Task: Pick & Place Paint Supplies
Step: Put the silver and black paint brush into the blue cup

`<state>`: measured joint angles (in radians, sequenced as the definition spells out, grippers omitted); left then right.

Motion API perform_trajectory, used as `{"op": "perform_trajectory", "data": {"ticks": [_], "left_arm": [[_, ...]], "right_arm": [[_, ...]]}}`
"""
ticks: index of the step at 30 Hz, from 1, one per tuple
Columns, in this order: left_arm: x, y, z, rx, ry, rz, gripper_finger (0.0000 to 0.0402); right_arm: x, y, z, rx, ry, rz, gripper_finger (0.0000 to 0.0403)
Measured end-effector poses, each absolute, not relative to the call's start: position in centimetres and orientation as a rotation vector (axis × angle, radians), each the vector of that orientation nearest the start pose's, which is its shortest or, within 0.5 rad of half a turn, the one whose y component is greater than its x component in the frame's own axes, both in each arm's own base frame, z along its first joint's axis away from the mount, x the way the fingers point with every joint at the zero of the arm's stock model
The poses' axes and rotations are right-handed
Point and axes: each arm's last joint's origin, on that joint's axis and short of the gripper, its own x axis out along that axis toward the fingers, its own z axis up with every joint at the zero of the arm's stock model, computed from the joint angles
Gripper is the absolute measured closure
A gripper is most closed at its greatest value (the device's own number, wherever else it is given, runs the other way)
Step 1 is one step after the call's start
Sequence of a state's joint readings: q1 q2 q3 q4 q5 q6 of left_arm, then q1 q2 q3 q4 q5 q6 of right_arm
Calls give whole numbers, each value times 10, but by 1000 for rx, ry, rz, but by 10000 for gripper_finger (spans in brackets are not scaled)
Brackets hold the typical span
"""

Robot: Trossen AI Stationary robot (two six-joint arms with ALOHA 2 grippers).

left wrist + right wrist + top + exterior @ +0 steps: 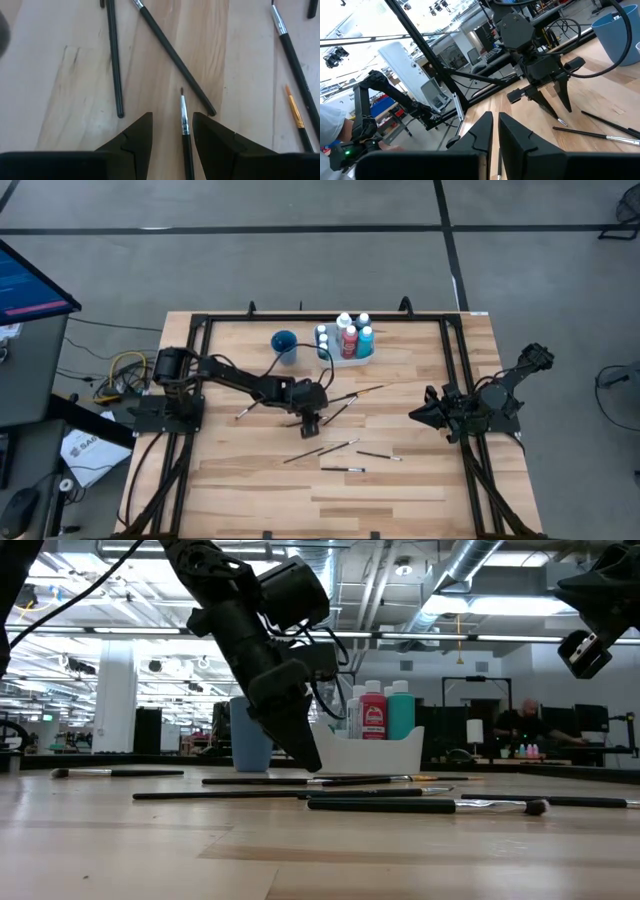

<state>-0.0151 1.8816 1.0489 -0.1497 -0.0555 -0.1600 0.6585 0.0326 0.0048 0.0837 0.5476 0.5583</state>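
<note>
Several thin dark-handled paintbrushes (340,448) lie flat and scattered on the wooden table. White-capped paint bottles (350,338) stand upright in a white tray (338,361) at the far middle. My left gripper (172,116) is open and slants down near the table's middle. Its fingers stand on either side of one brush (184,125), whose fine tip points away from the wrist. This brush lies on the wood, and no finger plainly touches it. My right gripper (495,122) waits shut at the table's right side (415,416), level and clear of everything.
A blue cup (284,343) stands left of the tray. Two more brushes (114,55) (175,60) lie just beyond my left fingers, and an orange-tipped one (296,112) lies beside them. A black frame rail (200,370) borders the table. People show in the room behind.
</note>
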Motion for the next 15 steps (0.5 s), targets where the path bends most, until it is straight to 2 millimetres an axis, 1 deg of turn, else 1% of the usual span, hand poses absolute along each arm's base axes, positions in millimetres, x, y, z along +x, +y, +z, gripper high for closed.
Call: {"op": "perform_trajectory", "data": {"ticks": [3,6,12,15], "left_arm": [[364,-4,133,-95,976,106,270],[364,-5,127,-88,990,101,270],[373,-8,116,-69,1004,96,270],[374,-8,117,-54,1003,89,270]], "right_arm": [[84,46,171,590,-14,121,380],[84,46,170,590,-14,121,378],[84,46,171,591,-17,122,380],[84,46,171,591,-17,122,380]]}}
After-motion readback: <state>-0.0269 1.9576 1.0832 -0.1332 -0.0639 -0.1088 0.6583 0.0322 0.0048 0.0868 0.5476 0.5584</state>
